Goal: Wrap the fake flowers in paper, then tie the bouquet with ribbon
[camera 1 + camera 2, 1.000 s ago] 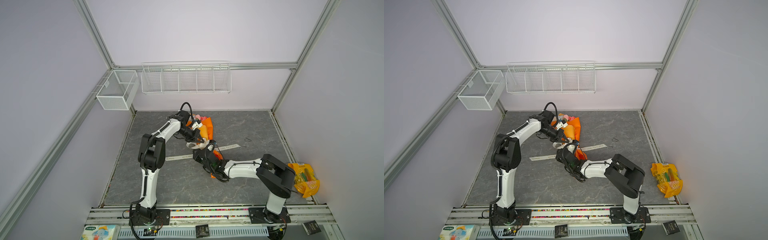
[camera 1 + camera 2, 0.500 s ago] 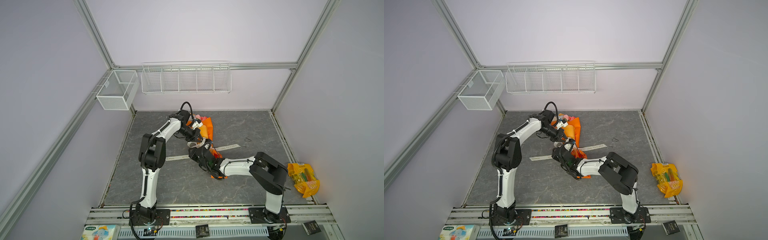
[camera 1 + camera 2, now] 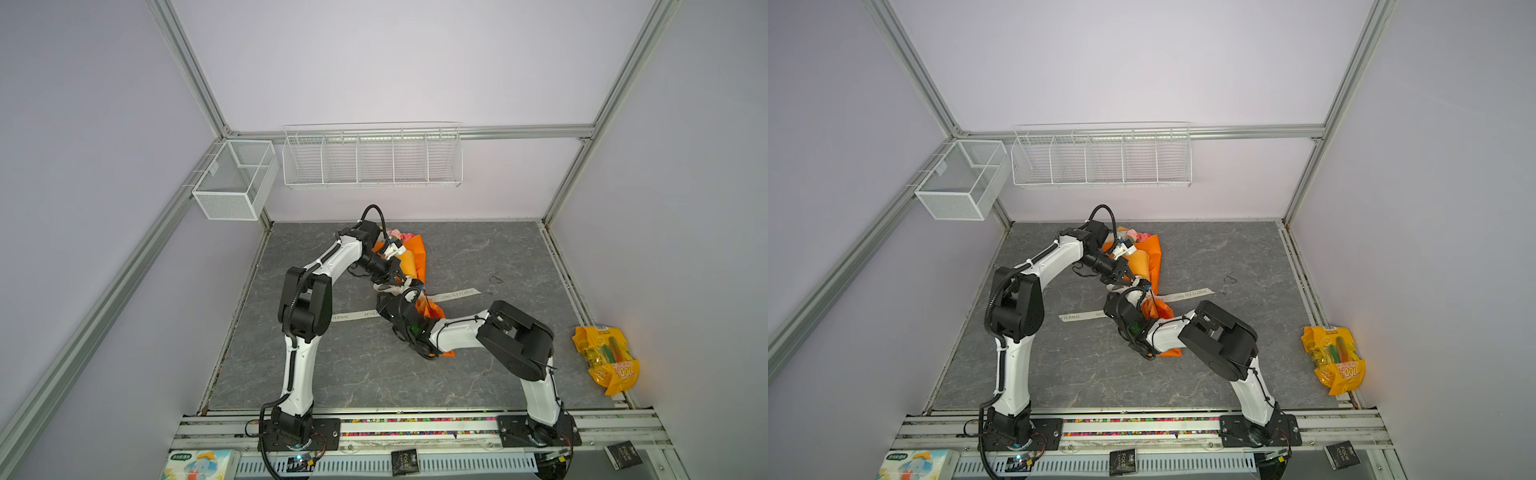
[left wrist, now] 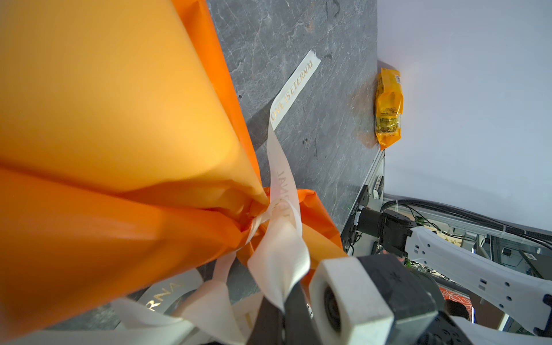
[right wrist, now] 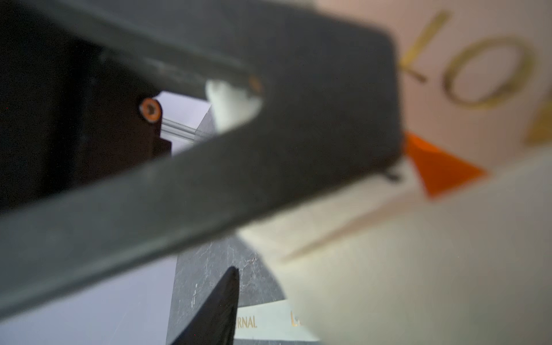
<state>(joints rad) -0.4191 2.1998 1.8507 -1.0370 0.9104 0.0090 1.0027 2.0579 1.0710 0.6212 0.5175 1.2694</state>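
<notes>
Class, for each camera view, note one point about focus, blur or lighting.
Right wrist: ribbon lettering blurred, too near the lens. Left wrist: wrap soft up close, farther lettering legible. In both top views: sharp, even light, orange tint beside the snack bag.

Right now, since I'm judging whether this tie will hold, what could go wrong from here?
1. The left hand pinches only a twisted tip of the ribbon; a pull might slip it free.
2. The right hand sits close beside the left hand at the neck of the orange wrapping; they could collide.
3. The loops at the neck look loose, so the bouquet may end up untied.
</notes>
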